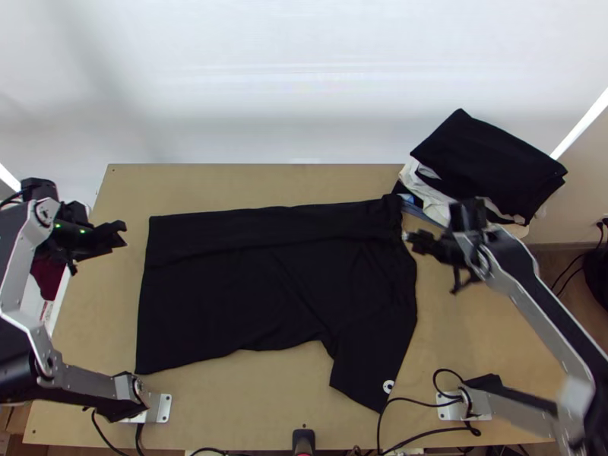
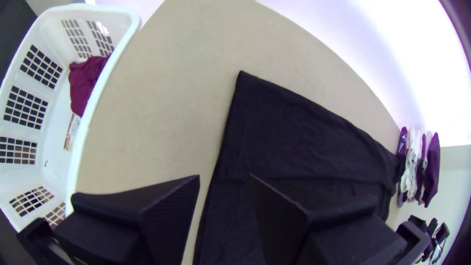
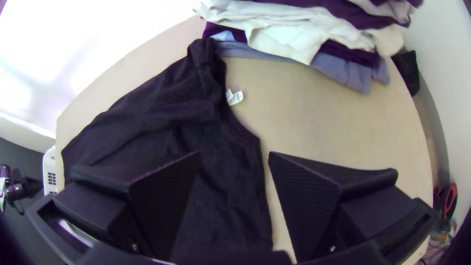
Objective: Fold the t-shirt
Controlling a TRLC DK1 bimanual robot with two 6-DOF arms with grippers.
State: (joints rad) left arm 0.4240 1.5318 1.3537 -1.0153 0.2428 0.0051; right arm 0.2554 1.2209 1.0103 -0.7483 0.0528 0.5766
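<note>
Lying near right gripper (image 1: 420, 242) — black t-shirt (image 1: 228, 296)

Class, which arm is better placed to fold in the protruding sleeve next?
Right, I'd judge: the right end effector hovers by the shirt's collar end, nearer that sleeve; the left end effector hovers by the hem, opposite.

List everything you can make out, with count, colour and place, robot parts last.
T-shirt: one, black, spread on table, one long side folded in
Labels: white, at shirt's collar
Clothes stack: one, black, white, blue, far right corner
Table: one, light wood
Basket: one, white, left of table
Cloth: maroon, in basket
Cables: several, black, near edge
Arms: two, silver and black, left and right
Left gripper, right gripper: black, open
</note>
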